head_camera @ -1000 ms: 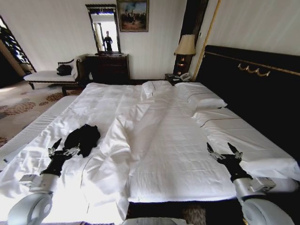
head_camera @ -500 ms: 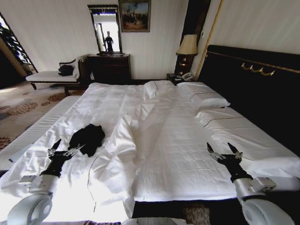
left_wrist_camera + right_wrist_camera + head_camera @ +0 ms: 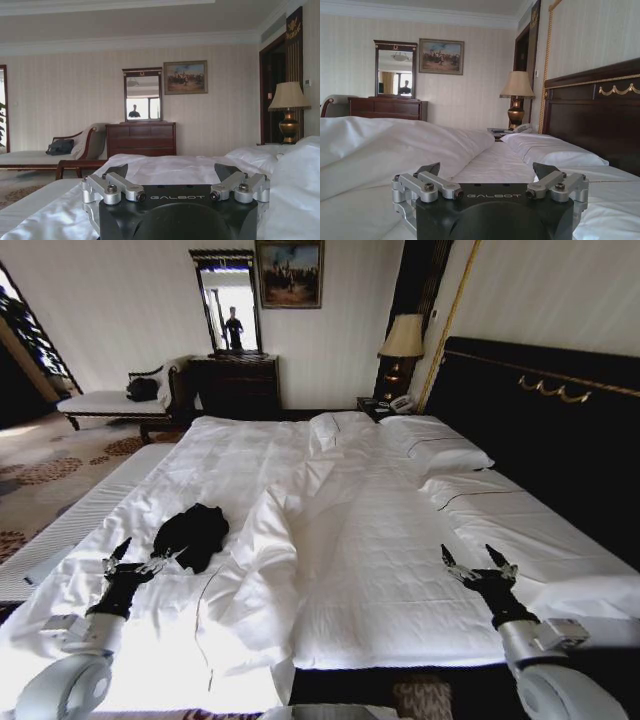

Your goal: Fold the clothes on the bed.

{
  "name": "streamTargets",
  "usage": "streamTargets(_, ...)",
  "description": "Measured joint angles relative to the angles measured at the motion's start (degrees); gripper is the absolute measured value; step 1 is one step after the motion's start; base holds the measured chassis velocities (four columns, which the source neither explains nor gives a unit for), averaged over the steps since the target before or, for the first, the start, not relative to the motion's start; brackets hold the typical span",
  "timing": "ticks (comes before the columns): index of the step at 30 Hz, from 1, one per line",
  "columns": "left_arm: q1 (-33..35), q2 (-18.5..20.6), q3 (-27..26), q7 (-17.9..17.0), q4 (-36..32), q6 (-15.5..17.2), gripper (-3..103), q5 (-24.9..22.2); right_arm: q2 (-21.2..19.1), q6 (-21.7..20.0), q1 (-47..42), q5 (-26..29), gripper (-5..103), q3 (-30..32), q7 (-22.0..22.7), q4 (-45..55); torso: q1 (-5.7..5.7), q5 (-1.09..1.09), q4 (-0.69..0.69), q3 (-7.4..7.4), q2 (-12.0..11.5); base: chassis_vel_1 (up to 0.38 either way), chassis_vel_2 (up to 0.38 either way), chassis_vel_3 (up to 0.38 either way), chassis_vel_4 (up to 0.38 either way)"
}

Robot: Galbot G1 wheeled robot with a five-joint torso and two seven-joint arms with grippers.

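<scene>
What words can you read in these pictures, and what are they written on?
"GALBOT": white letters on the black body of the left gripper, in the left wrist view.
"GALBOT": the same on the right gripper, in the right wrist view.
The black T-shirt lies crumpled on the bed; no lettering can be read on it.
The painting on the wall shows no readable text.

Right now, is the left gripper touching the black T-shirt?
Cannot tell. In the head view the open left gripper sits at the black T-shirt edge; no clear gap or contact.
</scene>
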Motion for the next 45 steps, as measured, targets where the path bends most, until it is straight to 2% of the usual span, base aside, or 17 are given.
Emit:
streamTargets(8,0.0,0.0,0.0,0.0,0.0,0.0,99,0.0,0.0,0.0,-0.1,0.0,100,0.1,-0.1,0.1,0.00,-0.05,0.02,0.00,0.0,0.203,0.201,-0.194,-0.201)
streamTargets(12,0.0,-0.1,0.0,0.0,0.0,-0.1,99,0.0,0.0,0.0,-0.2,0.0,100,0.1,-0.1,0.2,0.00,-0.03,-0.02,-0.01,0.0,0.192,0.204,-0.192,-0.188)
streamTargets(45,0.4,-0.2,0.3,0.0,-0.2,-0.2,99,0.1,0.2,-0.3,-0.4,0.1,100,0.1,-0.1,0.7,0.00,-0.01,-0.01,0.00,0.0,0.181,0.176,-0.184,-0.181)
